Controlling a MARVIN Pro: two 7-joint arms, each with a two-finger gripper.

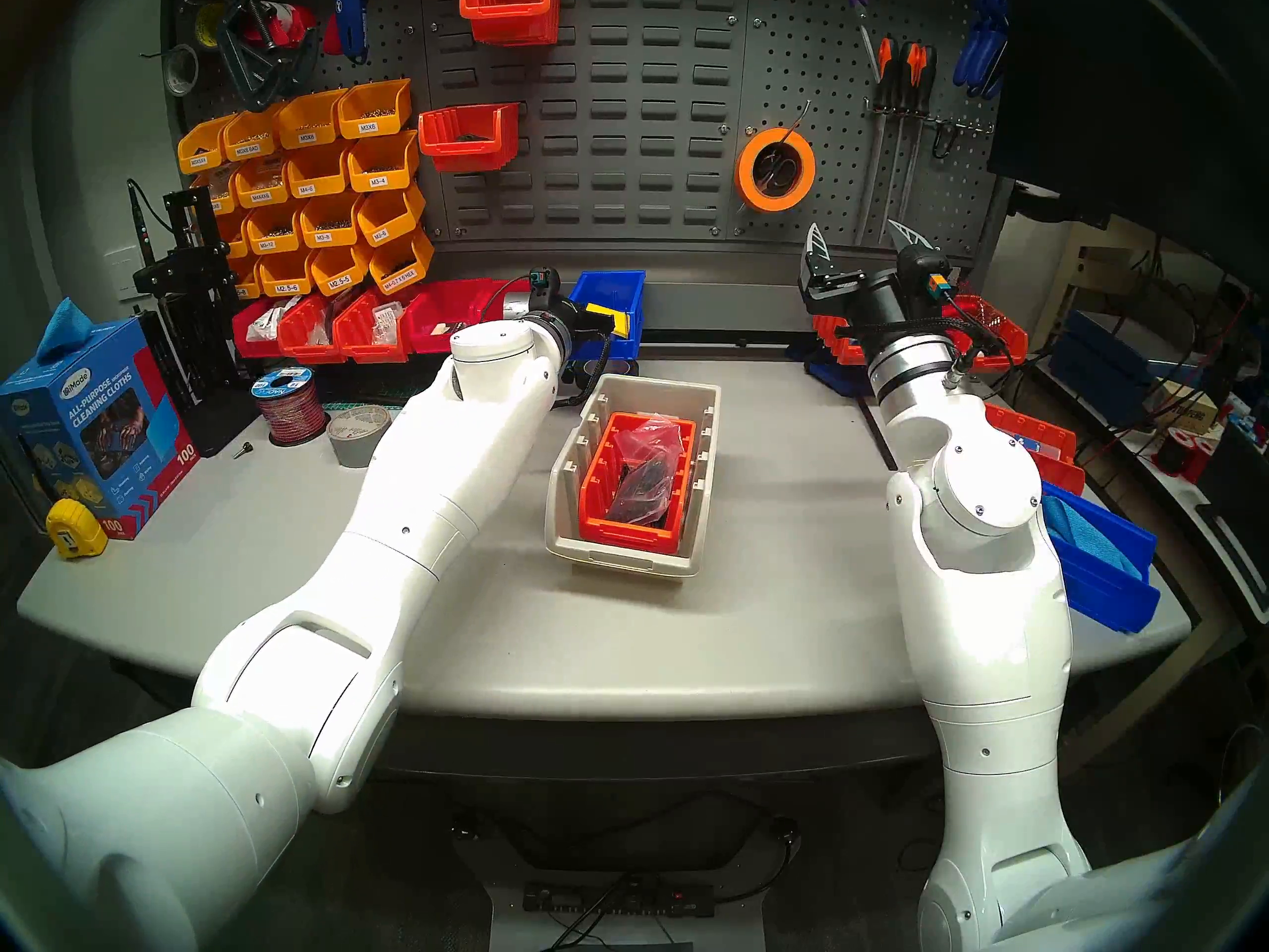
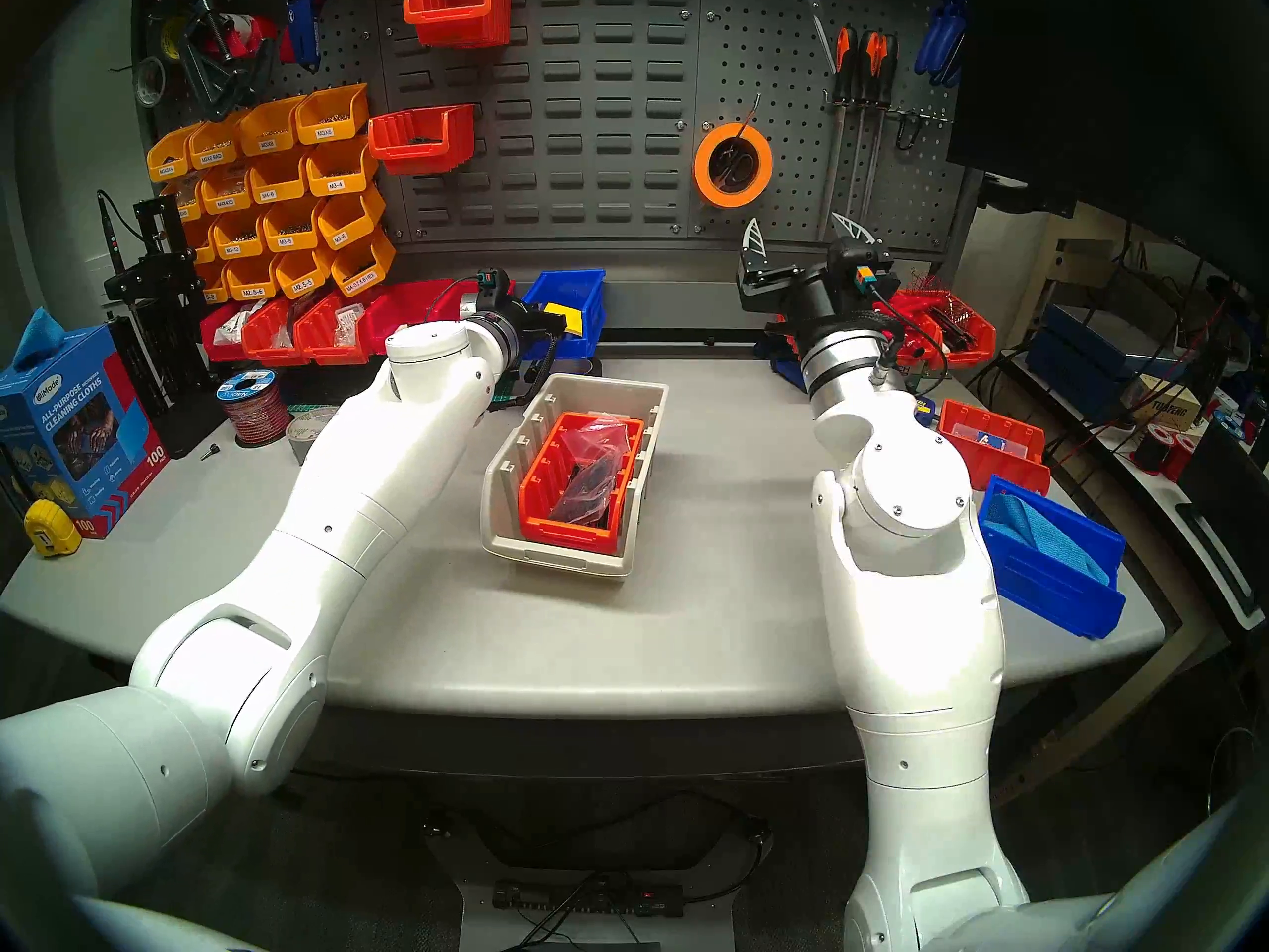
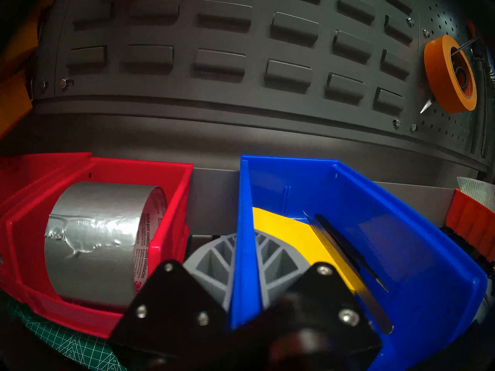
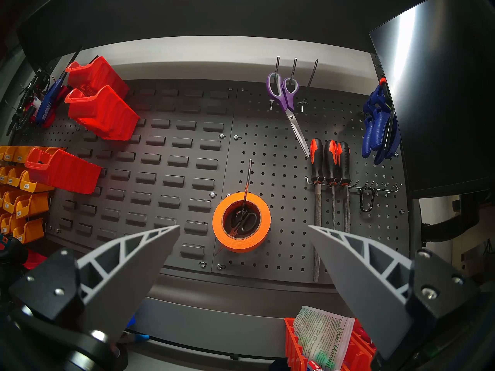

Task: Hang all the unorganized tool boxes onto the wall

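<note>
Left gripper (image 3: 246,258) clamped on blue bin's (image 3: 375,228) side wall, at bench rear below louvred wall (image 3: 214,68) — release next; right gripper (image 4: 243,226) idle, spread apart.

Far left of wall: small yellow-orange labelled bins (image 1: 316,188) in rows. Roll of orange tape (image 1: 776,167) hangs on the right pegboard — files with orange-black handles (image 1: 899,71) further right, purple scissors (image 4: 286,100) above. Left table edge: blue cleaning-cloth box (image 1: 89,422), yellow tape measure (image 1: 75,528) near it, grey duct tape roll (image 1: 357,435), wire spool (image 1: 288,401). Right edge — blue bin with blue cloth (image 1: 1099,559).
</note>
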